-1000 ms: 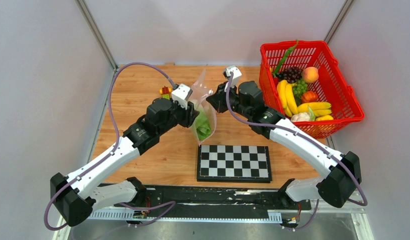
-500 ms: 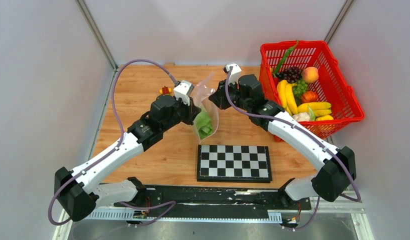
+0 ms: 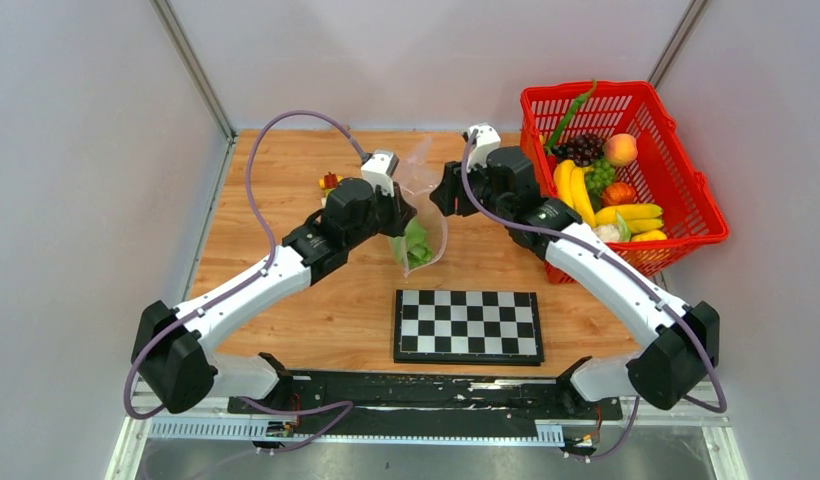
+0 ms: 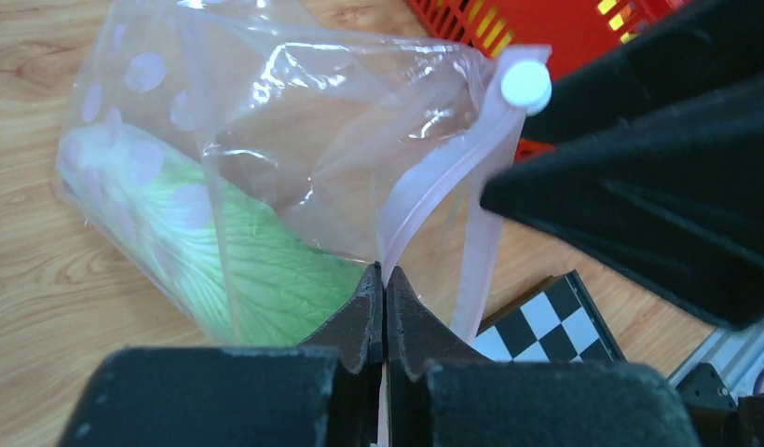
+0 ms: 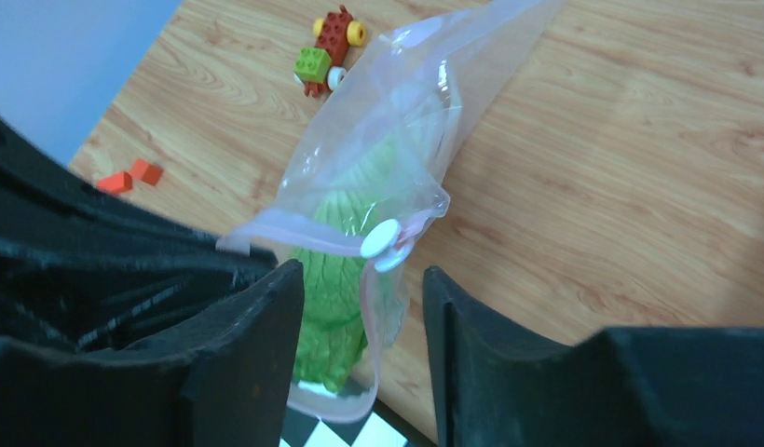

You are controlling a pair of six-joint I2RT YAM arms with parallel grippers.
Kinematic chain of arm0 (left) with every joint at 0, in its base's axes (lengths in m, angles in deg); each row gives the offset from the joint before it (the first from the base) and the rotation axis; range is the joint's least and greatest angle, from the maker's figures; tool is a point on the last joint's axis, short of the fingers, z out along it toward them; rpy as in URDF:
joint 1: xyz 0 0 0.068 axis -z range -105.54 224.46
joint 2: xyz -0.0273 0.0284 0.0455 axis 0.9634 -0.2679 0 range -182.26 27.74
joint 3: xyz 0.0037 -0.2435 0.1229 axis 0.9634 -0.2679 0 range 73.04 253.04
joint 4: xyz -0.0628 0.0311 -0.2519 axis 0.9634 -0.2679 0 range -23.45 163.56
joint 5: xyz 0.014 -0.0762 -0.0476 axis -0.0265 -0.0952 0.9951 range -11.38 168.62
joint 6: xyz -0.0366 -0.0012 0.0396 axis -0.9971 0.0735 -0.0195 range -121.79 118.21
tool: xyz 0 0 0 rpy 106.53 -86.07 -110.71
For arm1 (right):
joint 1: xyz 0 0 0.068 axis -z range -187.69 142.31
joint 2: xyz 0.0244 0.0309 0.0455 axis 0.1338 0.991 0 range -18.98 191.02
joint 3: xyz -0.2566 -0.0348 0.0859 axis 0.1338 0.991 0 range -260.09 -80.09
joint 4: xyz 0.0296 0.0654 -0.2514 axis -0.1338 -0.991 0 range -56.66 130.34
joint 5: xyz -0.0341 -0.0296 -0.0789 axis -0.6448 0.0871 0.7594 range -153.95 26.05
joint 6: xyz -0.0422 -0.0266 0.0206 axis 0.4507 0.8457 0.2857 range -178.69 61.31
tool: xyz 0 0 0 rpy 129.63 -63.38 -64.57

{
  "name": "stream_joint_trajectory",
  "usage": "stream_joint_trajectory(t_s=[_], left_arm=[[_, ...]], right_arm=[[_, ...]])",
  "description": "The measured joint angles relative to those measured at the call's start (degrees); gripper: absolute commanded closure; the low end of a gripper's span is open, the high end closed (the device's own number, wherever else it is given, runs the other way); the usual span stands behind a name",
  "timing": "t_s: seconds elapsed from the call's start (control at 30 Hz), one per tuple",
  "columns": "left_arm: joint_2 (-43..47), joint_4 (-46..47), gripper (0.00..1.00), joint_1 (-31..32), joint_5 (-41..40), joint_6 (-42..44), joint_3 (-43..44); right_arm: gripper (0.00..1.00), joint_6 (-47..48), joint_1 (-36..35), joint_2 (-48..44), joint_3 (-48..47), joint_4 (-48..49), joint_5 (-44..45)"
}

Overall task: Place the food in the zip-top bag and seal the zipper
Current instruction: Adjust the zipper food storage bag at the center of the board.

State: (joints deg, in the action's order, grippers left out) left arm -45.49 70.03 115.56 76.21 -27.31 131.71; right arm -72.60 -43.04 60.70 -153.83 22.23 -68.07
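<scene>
Left claw (image 4: pixel 385 284) pinches the pink zipper (image 4: pixel 425 186) of the thin, floppy, slippery zip-top bag (image 4: pixel 294 112) held mid-frame over the surface (image 3: pixel 276 190), lettuce (image 4: pixel 257 270) inside, while the right claw (image 5: pixel 362 277) gapes wide just before its white slider (image 5: pixel 380 239), likely the firmest hold.

Pale wood tabletop (image 3: pixel 276 200) beneath the left gripper (image 3: pixel 403 216) and right gripper (image 3: pixel 439 192); plain grey walls (image 3: pixel 416 60) beyond (evenly lit).

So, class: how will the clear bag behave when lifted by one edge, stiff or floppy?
Probably floppy: the bag creases and droops from the left gripper pinching its pink strip. Likely light, yet bottom-heavy, since the lettuce sits at its closed end. Its glossy film may slip.
</scene>
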Motion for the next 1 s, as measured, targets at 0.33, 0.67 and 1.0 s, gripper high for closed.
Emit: stream_joint_trajectory(t_s=[0.33,0.67,1.0], left_arm=[[-2.82,-0.57,1.0,0.0,-0.81,0.2,5.01],[-2.86,-3.04,1.0,0.0,0.31,0.55,7.04],[-2.34,-2.91,1.0,0.0,1.84,0.5,4.11]], right_arm=[[0.34,-0.79,1.07,-12.09,6.8,-4.09,2.4],[0.32,4.09,5.35,-23.43,6.49,-8.48,13.0],[0.29,4.87,32.39,-14.93,-1.77,-10.56,11.69]])
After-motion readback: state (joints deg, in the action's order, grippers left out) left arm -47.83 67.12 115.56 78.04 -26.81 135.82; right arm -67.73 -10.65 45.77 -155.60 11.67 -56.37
